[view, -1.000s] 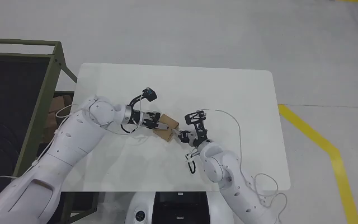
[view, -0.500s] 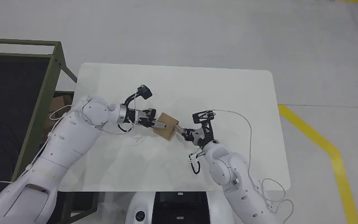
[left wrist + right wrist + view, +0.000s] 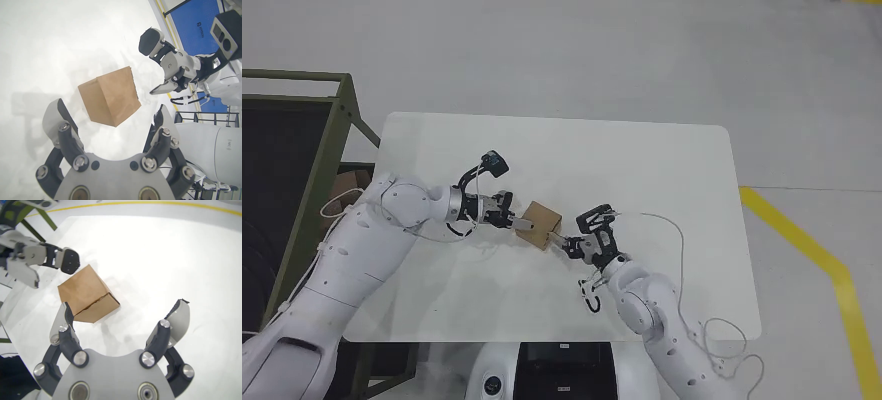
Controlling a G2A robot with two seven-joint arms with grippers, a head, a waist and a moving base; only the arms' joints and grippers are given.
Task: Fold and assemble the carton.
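The brown carton (image 3: 540,222) stands closed on the white table (image 3: 642,160), resting free, with a seam along one edge (image 3: 94,303). My left gripper (image 3: 505,212) is open just to its left, with the carton (image 3: 109,98) a short way in front of its fingertips (image 3: 60,106). My right gripper (image 3: 570,244) is open at the carton's lower right corner; one fingertip (image 3: 66,309) sits close beside the box (image 3: 87,294), and I cannot tell if it touches. Each wrist view shows the other gripper beyond the box: the right (image 3: 152,68) and the left (image 3: 53,272).
An olive-green metal rack (image 3: 312,150) holding flat cardboard (image 3: 342,190) stands off the table's left side. A thin white cable (image 3: 667,225) from the right arm loops over the table. A yellow line (image 3: 812,250) runs on the floor at the right.
Both grippers were pressed against the carton a second ago and have drawn back a little. The carton now sits free, shifted slightly toward the table's far side.
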